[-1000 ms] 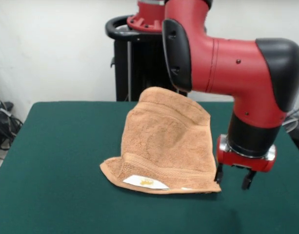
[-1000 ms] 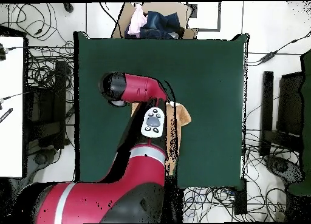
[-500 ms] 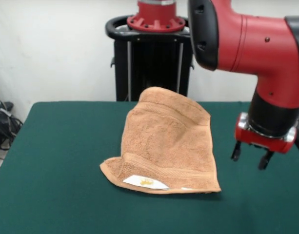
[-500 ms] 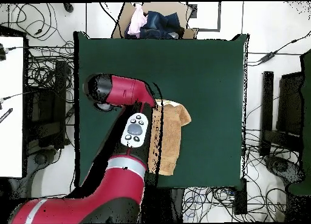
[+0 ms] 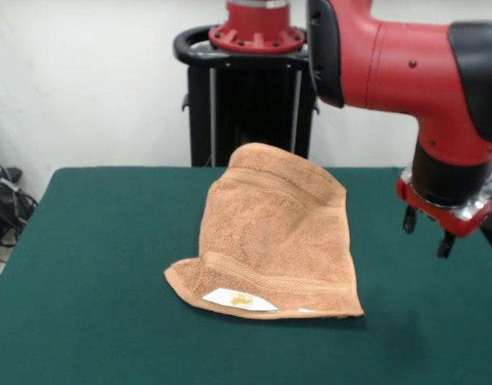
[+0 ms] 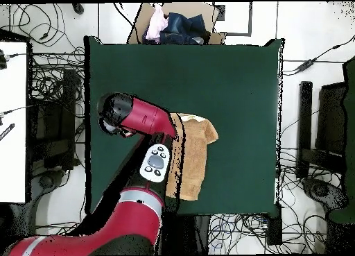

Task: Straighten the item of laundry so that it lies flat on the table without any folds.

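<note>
The peach-orange towel [image 5: 270,233] lies crumpled on the green table [image 5: 93,265], near the middle. Its near edge is folded over and shows the white label with a yellow mark [image 5: 239,300]. The far end is bunched and narrower. My gripper [image 5: 426,233] hangs open and empty above the table, to the right of the towel and clear of it. In the overhead view the towel [image 6: 197,152] shows beside my red arm [image 6: 149,121], which covers its left part and hides the gripper. The table [image 6: 236,80] is much bigger than the towel.
The black pedestal [image 5: 254,88] stands behind the table's far edge. A cardboard box with clothes [image 6: 177,28] sits at the table's edge opposite the robot. Cables [image 6: 41,94] lie on the floor around the table.
My gripper has risen and moved right in the front view, away from the towel's near right corner. The towel has not moved.
</note>
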### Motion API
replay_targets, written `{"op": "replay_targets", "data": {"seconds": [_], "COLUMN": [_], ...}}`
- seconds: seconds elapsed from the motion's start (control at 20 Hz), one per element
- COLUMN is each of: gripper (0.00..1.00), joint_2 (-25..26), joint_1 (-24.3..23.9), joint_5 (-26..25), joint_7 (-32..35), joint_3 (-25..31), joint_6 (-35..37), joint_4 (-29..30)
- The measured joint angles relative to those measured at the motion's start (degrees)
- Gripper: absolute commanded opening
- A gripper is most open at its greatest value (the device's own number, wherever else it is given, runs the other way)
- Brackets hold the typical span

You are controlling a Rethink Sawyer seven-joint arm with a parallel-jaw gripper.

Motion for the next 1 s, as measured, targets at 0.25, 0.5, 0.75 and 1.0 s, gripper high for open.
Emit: {"op": "replay_targets", "data": {"seconds": [0.25,0.5,0.75,1.0], "gripper": [1.0,1.0,1.0,1.0], "joint_2": [-0.3,-0.3,0.2,1.0], "joint_1": [-0.5,-1.8,-3.6,-5.6], "joint_5": [1.4,1.4,0.7,-1.5], "joint_7": [3.9,3.9,3.9,3.9], "joint_3": [0.0,0.0,0.0,0.0], "joint_6": [0.0,0.0,0.0,1.2], "joint_4": [3.5,4.7,3.4,0.5]}}
